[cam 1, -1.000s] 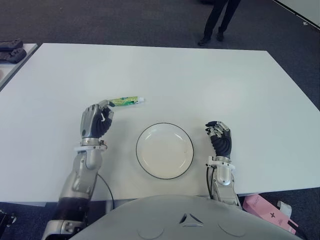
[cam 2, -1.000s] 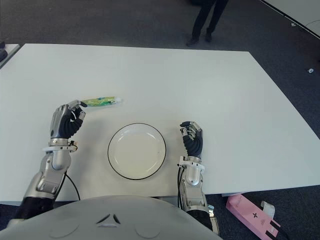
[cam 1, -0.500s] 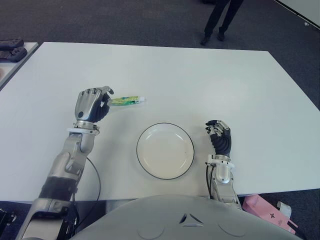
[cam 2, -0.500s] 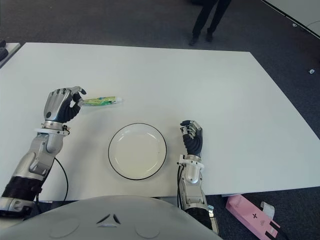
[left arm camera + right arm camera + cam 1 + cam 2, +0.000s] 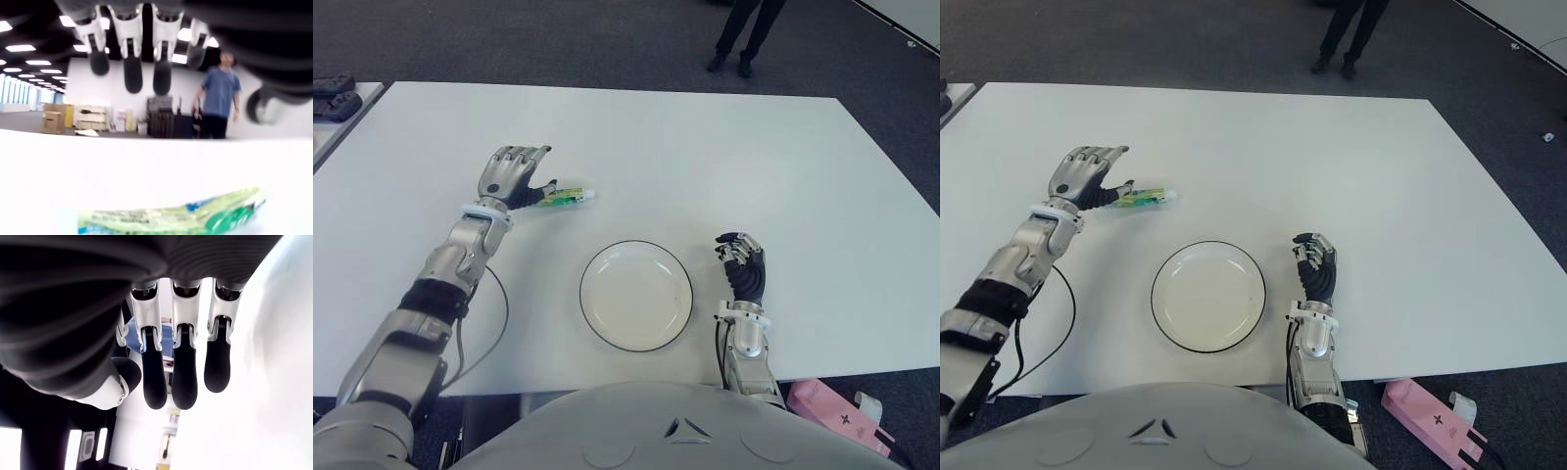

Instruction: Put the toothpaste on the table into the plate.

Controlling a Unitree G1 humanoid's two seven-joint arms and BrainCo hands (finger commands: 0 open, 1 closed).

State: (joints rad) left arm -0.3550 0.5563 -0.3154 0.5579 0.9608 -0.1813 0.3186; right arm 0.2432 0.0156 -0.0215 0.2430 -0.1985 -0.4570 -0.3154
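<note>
1. Left hand reaches out over the white desk, fingers spread straight and holding nothing. Its thumb side sits right at the flat end of the toothpaste; contact cannot be judged from the eye views.
2. Toothpaste is a small green tube lying flat on the desk, white cap pointing toward the robot's right. It lies beyond the plate and toward the left, apart from its rim. In the left wrist view the tube lies on the desk under the extended fingers, not enclosed by them.
3. Plate: round, white, dark rim, close to the desk's near edge, nothing in it.
4. Right hand shows just to the right of the plate, near the desk's front edge, fingers loosely bent, nothing held. The right wrist view shows its fingers hanging relaxed, with a gap to the thumb.
5. Person's legs on the dark carpet past the desk's far edge. Pink box on the floor, bottom right.
</note>
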